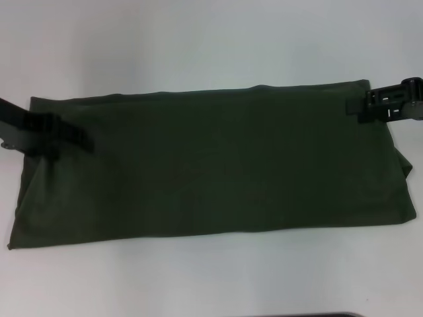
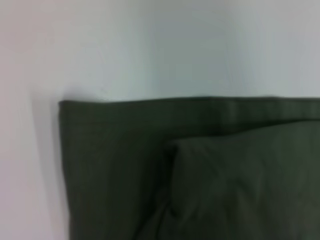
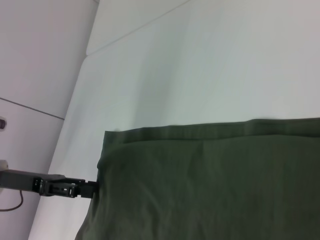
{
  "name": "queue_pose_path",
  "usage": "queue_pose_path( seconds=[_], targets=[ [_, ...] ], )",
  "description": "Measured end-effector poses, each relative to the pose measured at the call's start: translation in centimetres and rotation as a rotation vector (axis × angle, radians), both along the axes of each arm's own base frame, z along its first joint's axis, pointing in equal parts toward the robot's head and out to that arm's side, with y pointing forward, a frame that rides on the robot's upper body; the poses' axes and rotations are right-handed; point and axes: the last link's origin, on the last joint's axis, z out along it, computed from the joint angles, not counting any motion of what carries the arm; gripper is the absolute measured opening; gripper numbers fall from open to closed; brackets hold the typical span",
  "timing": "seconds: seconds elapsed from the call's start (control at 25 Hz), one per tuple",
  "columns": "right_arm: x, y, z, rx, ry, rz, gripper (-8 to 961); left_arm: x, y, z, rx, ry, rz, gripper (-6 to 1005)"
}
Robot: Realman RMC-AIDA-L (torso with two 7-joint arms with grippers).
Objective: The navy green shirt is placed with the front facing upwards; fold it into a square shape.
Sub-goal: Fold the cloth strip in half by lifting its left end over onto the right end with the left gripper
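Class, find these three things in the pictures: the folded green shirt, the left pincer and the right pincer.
olive green shirt [image 1: 218, 165], head view, middle of the folded cloth.
left pincer [image 1: 69, 132], head view, fingertips at the shirt's left end.
right pincer [image 1: 360, 109], head view, fingertips at the shirt's far right corner.

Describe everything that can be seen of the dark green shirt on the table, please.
The dark olive-green cotton-looking shirt lies flat on the white table, already folded into a long horizontal band. Only plain fabric shows; no lettering, sleeves or label are visible. Its far edge is straight, and layered folds show at both ends. The black left claw is at its left end and the black right claw at its far right corner, both over the cloth.
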Motion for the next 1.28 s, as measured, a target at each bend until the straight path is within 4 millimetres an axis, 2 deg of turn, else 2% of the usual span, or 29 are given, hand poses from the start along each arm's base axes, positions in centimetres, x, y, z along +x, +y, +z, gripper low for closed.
queue_pose_path(
  seconds=[0.64,1.0,1.28],
  targets=[
    [-0.1,0.0,0.0,-0.004,0.003,-0.001,646,-1.1,0.2,0.6,0.028,0.096,0.042,827],
    [0.0,0.0,0.0,-0.002,0.001,-0.002,645,-0.7,-0.1,3.0,0.046,0.081,0.033,828],
    [0.1,0.0,0.1,0.004,-0.005,0.003,645,-0.7,-0.1,3.0,0.03,0.092,0.045,827]
  ],
)
